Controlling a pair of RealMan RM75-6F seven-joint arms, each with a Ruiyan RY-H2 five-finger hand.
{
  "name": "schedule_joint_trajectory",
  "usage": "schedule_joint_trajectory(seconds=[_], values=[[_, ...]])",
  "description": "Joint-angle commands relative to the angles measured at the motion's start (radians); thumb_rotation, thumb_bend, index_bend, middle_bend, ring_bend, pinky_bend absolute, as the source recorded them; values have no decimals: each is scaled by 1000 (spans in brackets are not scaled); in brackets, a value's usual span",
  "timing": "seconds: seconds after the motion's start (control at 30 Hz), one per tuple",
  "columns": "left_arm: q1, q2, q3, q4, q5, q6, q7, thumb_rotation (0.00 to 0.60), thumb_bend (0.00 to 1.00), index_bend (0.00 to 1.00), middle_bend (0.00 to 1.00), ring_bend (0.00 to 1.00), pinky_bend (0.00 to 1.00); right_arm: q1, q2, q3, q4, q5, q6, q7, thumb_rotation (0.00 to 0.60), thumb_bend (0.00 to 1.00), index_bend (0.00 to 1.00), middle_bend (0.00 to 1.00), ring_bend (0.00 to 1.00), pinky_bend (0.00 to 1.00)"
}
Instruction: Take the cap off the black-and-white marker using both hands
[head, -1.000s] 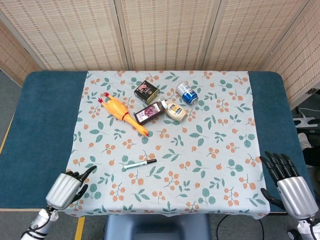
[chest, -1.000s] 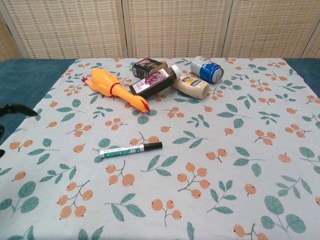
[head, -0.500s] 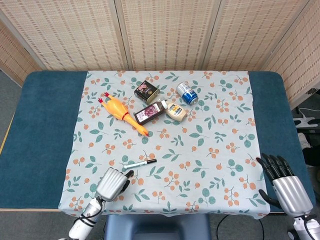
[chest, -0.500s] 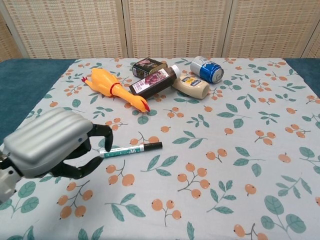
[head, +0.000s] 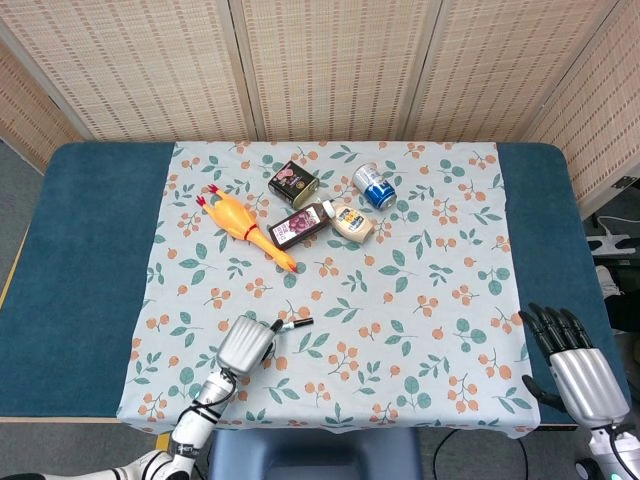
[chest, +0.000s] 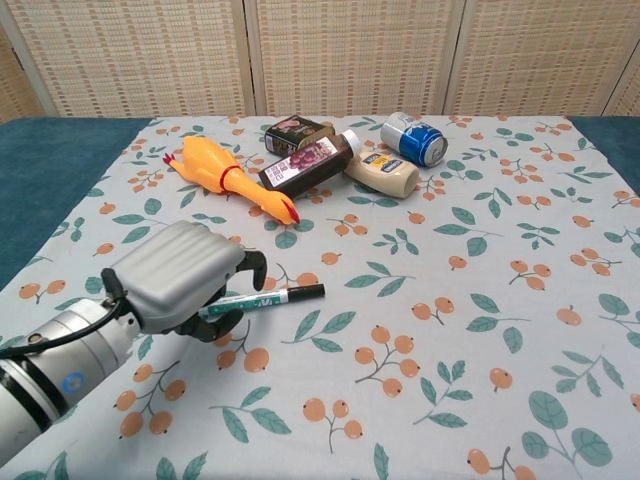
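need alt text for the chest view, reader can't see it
A silver robot left hand curls over the white end of a black-and-white marker lying on a floral tablecloth. Behind it lie a rubber chicken, a dark bottle, a small tin, a beige bottle and a blue can.

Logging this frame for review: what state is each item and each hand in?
Marker: lying flat, cap on.
Left hand: over the marker's white end, grip unclear.
Right hand: empty, fingers spread, at the table edge.
Rubber chicken: on its side.
Dark bottle: lying down.
Cream bottle: lying down.
Can: on its side.
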Motion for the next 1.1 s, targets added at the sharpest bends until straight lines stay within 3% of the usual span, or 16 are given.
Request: schedule_joint_trajectory(seconds=[0.03,0.37,0.73,1.1], values=[[-17,-21,-3,35,-19,-4,14,600,393,383,1000,1000,1000,1,3,2,0,2,-11,6,600,157,0,0,0,0],[-46,-34,6,80,-61,-4,28,600,392,367,1000,1000,1000,-1,9,7,-7,4,-41,10,600,157,0,0,0,0],[-62,-27,23,83,-91,4,49,600,392,487,1000,1000,1000,-8,8,16,-11,2,-49,3,600,157,0,0,0,0],[-78,-9,36,74,-127,-7,70,600,392,491,1000,1000,1000,-11,0,21,-11,0,-62,-7,600,157,0,0,0,0]])
